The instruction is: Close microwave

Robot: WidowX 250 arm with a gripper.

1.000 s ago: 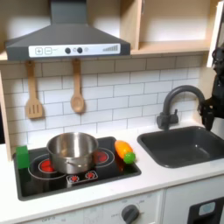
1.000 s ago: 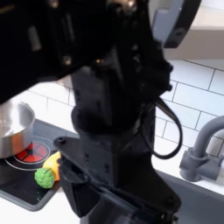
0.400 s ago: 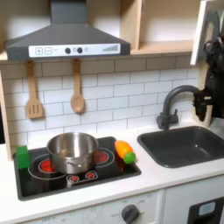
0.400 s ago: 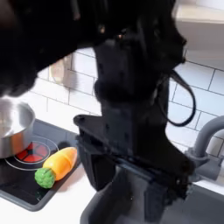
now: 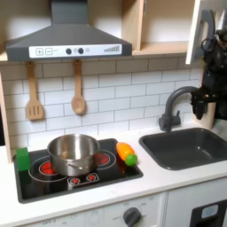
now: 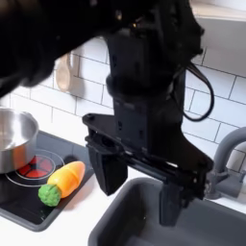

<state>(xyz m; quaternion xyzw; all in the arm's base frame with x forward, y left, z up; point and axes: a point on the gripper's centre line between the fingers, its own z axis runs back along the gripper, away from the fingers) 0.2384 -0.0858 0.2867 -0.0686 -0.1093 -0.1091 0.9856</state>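
Observation:
In the first exterior view the microwave shows as an open wood-lined cavity [image 5: 164, 22] at the top right. Its white door [image 5: 203, 25] stands swung out at the first exterior view's right edge. My black arm [image 5: 214, 75] rises right by that door, below and against its lower edge; contact cannot be made out. In the second exterior view my gripper [image 6: 138, 187] hangs close to the camera over the sink. Its two fingers [image 6: 105, 174] point down, spread wide, with nothing between them.
A grey range hood [image 5: 66, 40] hangs over the stove [image 5: 71, 173], which carries a silver pot [image 5: 73, 152] and a toy carrot [image 5: 128, 154]. A wooden spatula [image 5: 34, 93] and spoon [image 5: 78, 89] hang on the tiles. Faucet [image 5: 173, 105] and dark sink [image 5: 186, 146] sit below my arm.
The white door has shifted left in the first exterior view. My arm has shifted beside it and moved across the second exterior view.

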